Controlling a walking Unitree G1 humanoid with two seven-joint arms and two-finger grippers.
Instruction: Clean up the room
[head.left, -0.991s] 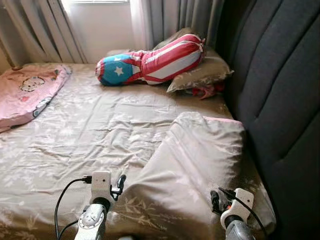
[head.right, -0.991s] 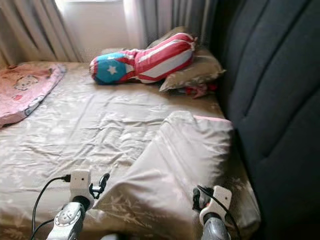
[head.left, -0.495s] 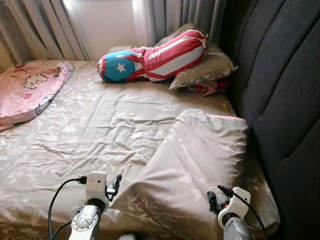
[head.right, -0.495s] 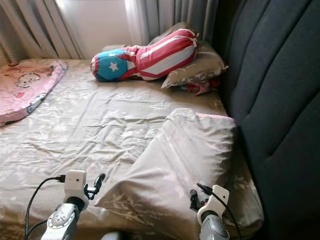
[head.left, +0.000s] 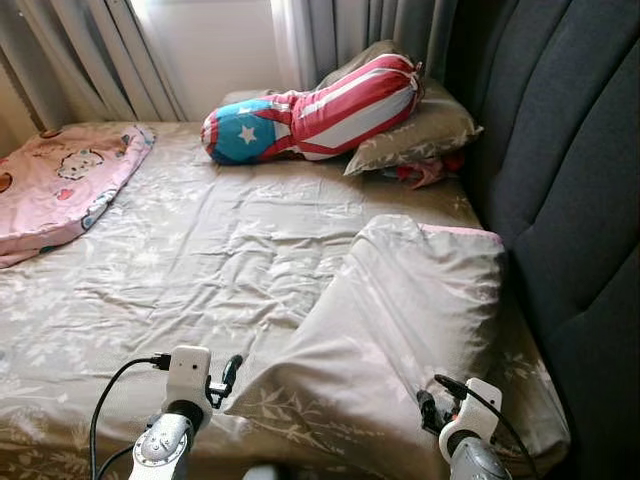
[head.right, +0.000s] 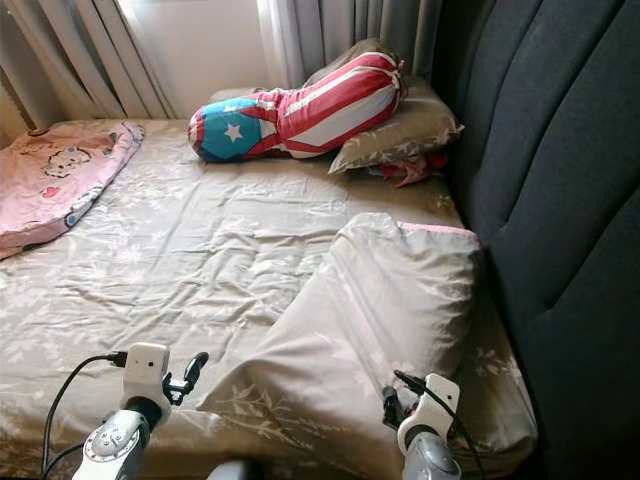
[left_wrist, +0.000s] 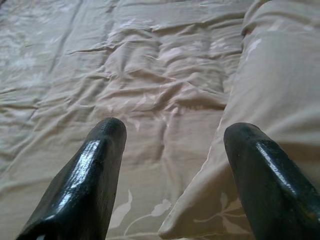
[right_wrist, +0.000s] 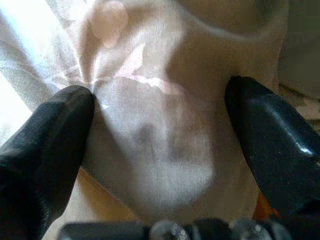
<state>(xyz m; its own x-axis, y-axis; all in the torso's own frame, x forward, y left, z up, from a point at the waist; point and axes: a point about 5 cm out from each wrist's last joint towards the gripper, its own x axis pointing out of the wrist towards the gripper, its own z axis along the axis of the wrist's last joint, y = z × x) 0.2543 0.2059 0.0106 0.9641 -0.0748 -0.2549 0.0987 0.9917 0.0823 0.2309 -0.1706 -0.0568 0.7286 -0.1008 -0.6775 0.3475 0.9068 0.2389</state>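
- The bed (head.left: 200, 260) carries a wrinkled beige sheet with a pale leaf print, and its dark padded headboard (head.left: 570, 180) runs along the robot's right.
- Grey curtains (head.left: 370, 30) hang at the far end on both sides of a bright window.
- A beige pillow (head.left: 400, 320) in the same leaf print lies on the near right part of the bed beside the headboard; its near left corner lies on the sheet and a pink edge shows at its far side.
- A pink blanket (head.left: 55, 185) with cartoon prints lies bunched at the far left edge of the bed.
- A bolster (head.left: 310, 110) in red and white stripes with a blue end and a white star rests at the far end, leaning on 1 more beige pillow (head.left: 420, 135).
- A small red cloth (head.left: 425, 172) sits just beside that far pillow, near the headboard.
- The left gripper (left_wrist: 170, 145) hovers over the sheet with its 2 fingers spread apart, the pillow corner just beside 1 finger.
- The right gripper (right_wrist: 160, 120) is pressed close to the near pillow, its 2 fingers parted with a fold of the pillow fabric between them, not clamped.
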